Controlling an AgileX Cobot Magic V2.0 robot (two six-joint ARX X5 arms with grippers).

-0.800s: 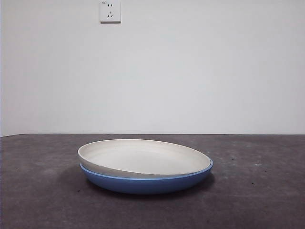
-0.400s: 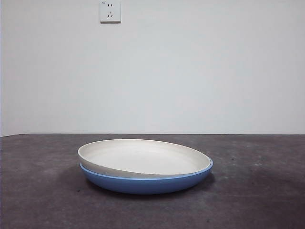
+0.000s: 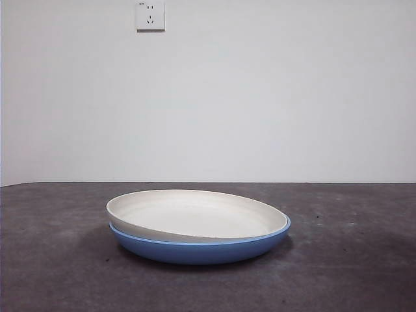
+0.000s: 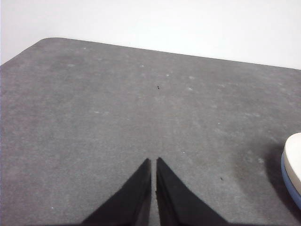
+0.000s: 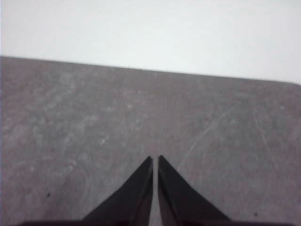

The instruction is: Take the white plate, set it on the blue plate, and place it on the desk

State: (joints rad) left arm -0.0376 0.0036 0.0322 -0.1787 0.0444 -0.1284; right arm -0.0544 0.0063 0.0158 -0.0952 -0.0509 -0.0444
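Observation:
The white plate (image 3: pixel 195 214) lies in the blue plate (image 3: pixel 201 249) in the middle of the desk (image 3: pixel 58 273) in the front view. It sits tilted, its left edge raised above the blue rim. Neither arm shows in the front view. My left gripper (image 4: pixel 154 162) is shut and empty, above bare desk, with the edges of the white plate (image 4: pixel 294 157) and the blue plate (image 4: pixel 290 188) at the side of its view. My right gripper (image 5: pixel 155 160) is shut and empty above bare desk (image 5: pixel 94 117); no plate shows in its view.
A white wall with a power socket (image 3: pixel 150 15) stands behind the desk. The desk's rounded far corner (image 4: pixel 47 41) shows in the left wrist view.

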